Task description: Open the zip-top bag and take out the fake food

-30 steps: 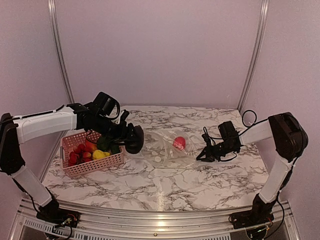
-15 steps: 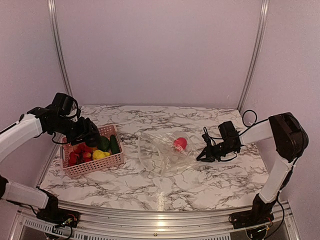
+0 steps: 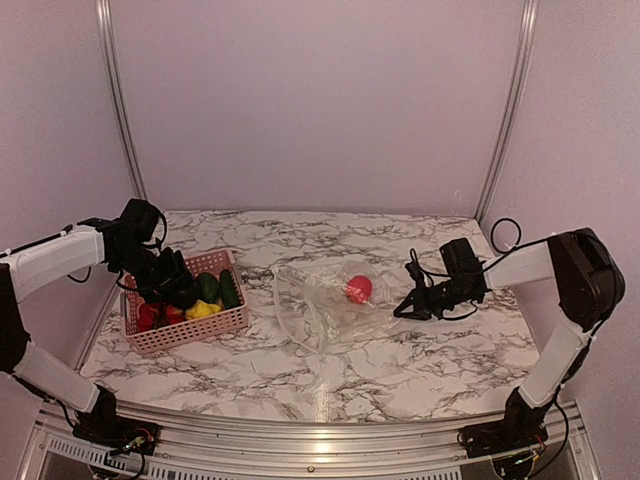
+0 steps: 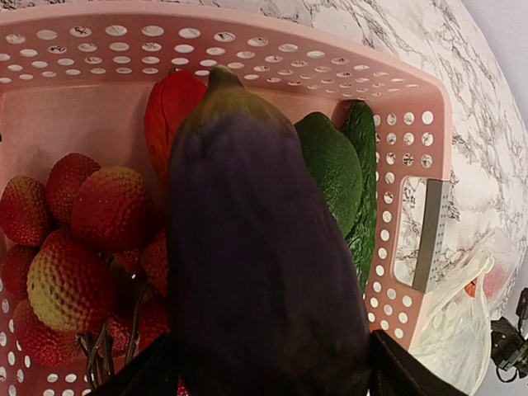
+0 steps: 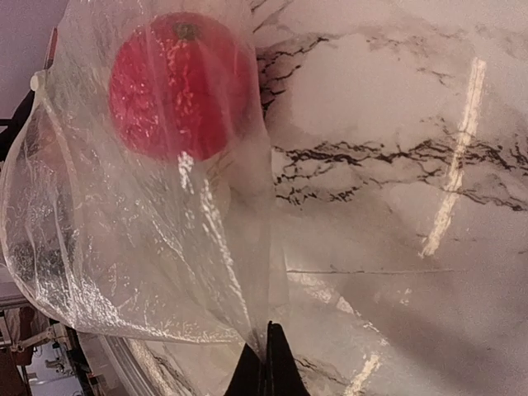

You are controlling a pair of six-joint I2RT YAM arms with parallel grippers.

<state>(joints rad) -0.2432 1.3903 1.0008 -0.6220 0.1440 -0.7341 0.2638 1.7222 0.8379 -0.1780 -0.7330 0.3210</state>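
The zip-top bag (image 3: 318, 308) lies crumpled and open-mouthed mid-table, with one red round piece of fake food (image 3: 359, 287) inside. My right gripper (image 3: 402, 311) is shut on the bag's right corner; in the right wrist view the plastic (image 5: 124, 247) fans out from the closed tips (image 5: 268, 363), the red fruit (image 5: 177, 82) behind the film. My left gripper (image 3: 178, 291) hangs over the pink basket, jaws wide around a dark purple eggplant (image 4: 256, 247) that fills the left wrist view.
The pink perforated basket (image 3: 190, 336) at the left holds red strawberries (image 4: 82, 223), a red pepper (image 4: 169, 107), green pieces (image 4: 334, 165) and a yellow one (image 3: 200, 309). Metal frame posts stand at the back corners, and the table's left edge runs beside the basket.
My left arm has pulled away from the bag's mouth and swung left over the basket, carrying the eggplant. The bag has slumped slightly. The right gripper has stayed shut on its corner.
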